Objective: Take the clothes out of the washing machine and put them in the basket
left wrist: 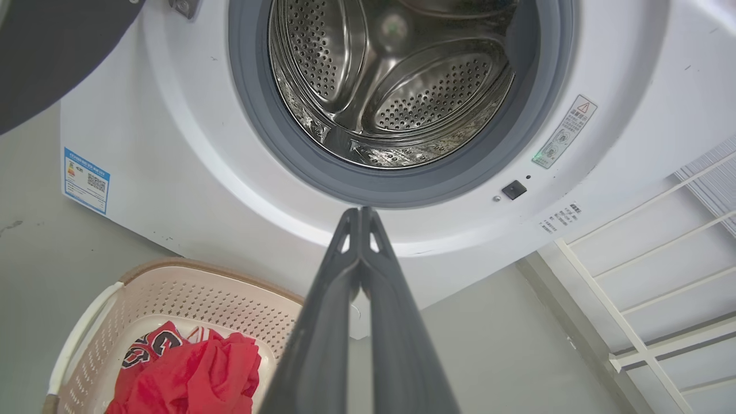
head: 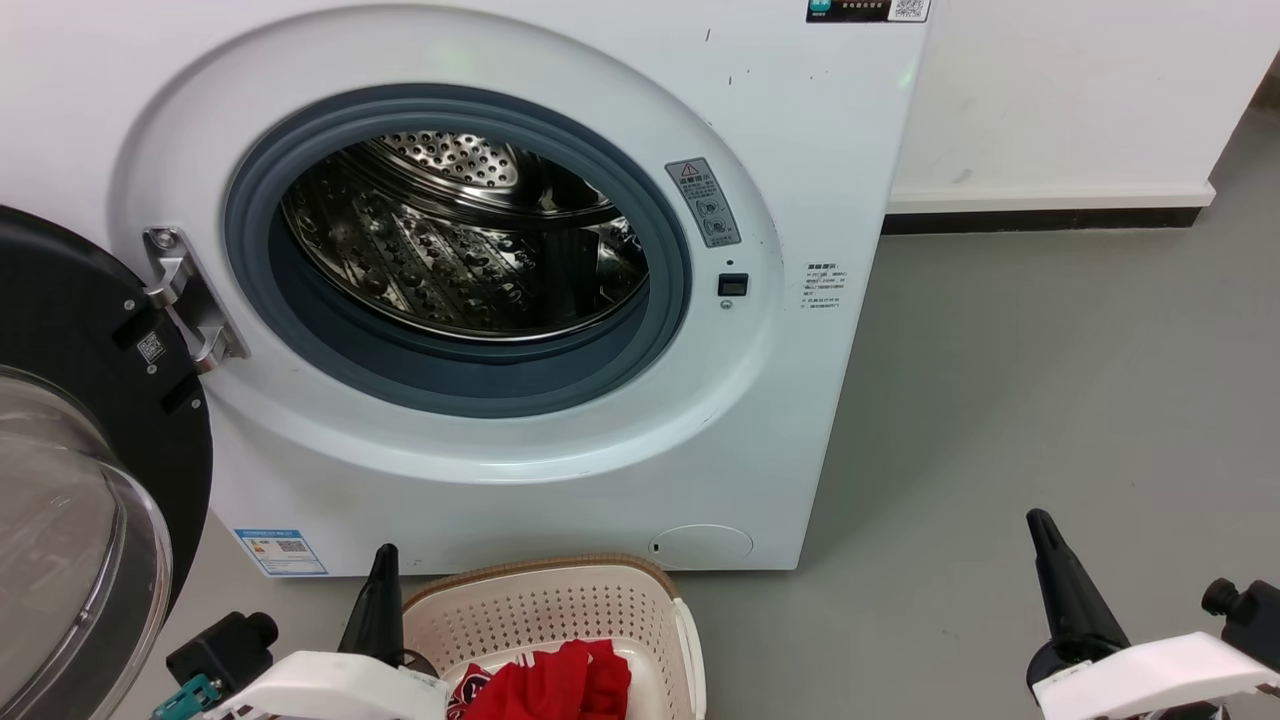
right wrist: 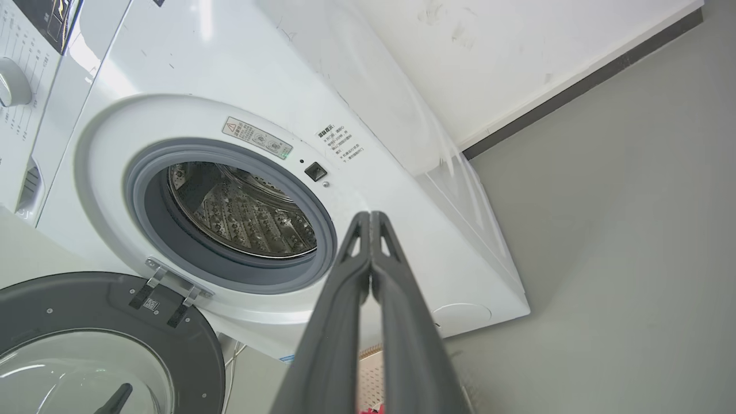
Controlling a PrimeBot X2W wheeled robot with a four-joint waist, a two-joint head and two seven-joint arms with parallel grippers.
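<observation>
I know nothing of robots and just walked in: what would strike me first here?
A large white front-loading washing machine stands with its black-framed glass door swung open at the left, its perforated steel drum gleaming. Before it on the floor, bright red clothes lie in a cream plastic basket.

The left gripper [head: 386, 556] sits at the lower left of the head view. Its two dark fingers [left wrist: 336, 299] are pressed together tip to tip, pointing up, with nothing between them. The right gripper [head: 1040, 522] sits at the lower right, well apart, fingers [right wrist: 345, 299] likewise closed and empty. Each rises from a white wrist housing [head: 1150, 675].
</observation>
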